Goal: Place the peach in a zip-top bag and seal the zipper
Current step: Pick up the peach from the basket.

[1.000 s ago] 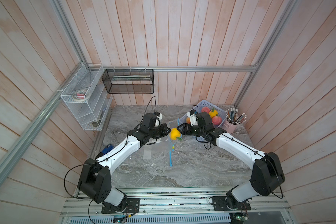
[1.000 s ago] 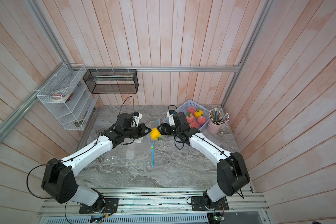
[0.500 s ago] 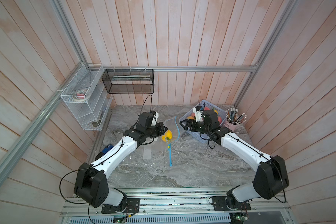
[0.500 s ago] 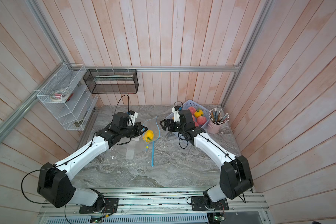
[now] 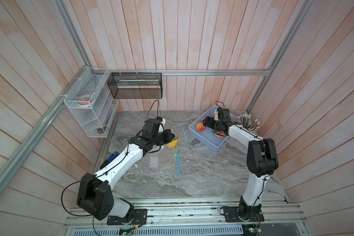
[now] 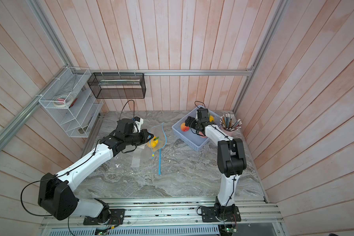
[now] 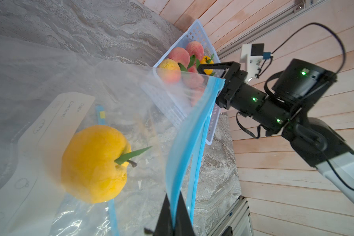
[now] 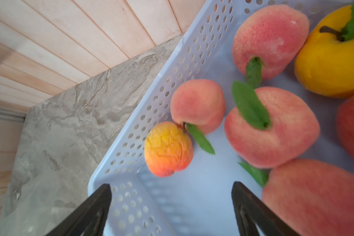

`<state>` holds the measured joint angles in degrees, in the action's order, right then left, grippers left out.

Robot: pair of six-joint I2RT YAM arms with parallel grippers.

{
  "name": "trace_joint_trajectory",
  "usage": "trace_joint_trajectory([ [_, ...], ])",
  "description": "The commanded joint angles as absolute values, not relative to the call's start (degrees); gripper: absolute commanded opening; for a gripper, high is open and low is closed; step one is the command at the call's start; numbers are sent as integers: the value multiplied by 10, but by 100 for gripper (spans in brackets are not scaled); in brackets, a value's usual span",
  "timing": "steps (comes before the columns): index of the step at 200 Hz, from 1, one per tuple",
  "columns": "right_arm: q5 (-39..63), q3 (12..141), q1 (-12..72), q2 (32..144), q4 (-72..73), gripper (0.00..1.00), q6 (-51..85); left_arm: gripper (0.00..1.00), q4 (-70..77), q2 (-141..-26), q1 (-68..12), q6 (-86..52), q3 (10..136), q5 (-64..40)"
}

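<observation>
Peach in zip-top bag, grey marble table, plank walls

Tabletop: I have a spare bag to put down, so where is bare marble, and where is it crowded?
Bare: the wide near strip of the table, between the zip-top bag and the front rail. Crowded: the far right corner, with the basket, the pencil cup and the open right gripper above; and mid-left, where the left gripper pinches the bag.
</observation>
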<state>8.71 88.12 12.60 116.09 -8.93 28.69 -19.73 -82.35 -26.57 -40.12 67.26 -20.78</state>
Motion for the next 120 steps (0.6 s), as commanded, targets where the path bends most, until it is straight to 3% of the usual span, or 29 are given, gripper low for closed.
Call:
trace_joint_trajectory([
  [1, 61, 951, 125, 1214, -116, 89, 288, 0, -191, -821, -263, -398, 661, -218],
  [46, 56, 1034, 125, 1300, -146, 87, 285, 0, -189, -826, -263, -398, 660, -224],
  [120, 182, 1029, 128, 1314, -150, 88, 258, 0, -185, -828, -263, -399, 654, -226],
])
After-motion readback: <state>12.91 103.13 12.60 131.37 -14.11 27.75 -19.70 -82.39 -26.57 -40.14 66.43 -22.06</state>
